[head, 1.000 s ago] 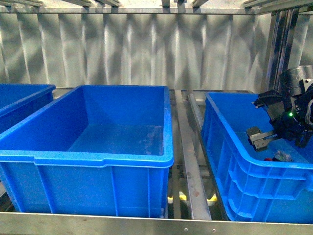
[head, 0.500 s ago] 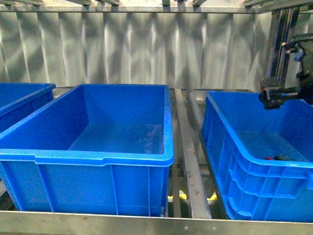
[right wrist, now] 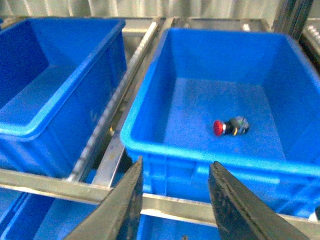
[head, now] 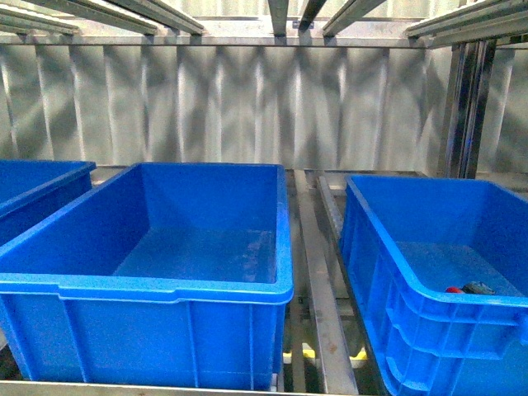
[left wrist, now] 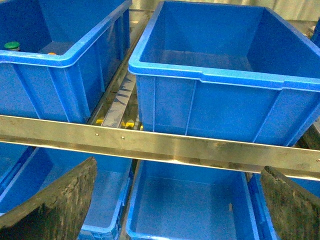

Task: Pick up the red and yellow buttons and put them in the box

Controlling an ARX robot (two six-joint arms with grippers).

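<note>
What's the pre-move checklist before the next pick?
1. Right gripper open and holding nothing: ok.
2. Left gripper open and holding nothing: ok.
3. Red button located, on its side on the floor of the right crate: ok.
4. Arms out of the front view, nothing over the crates: ok.
5. Yellow button located: cannot tell; the left crate shows a green cap and an orange sliver beside it.
6. Middle crate holds no buttons: ok.
</note>
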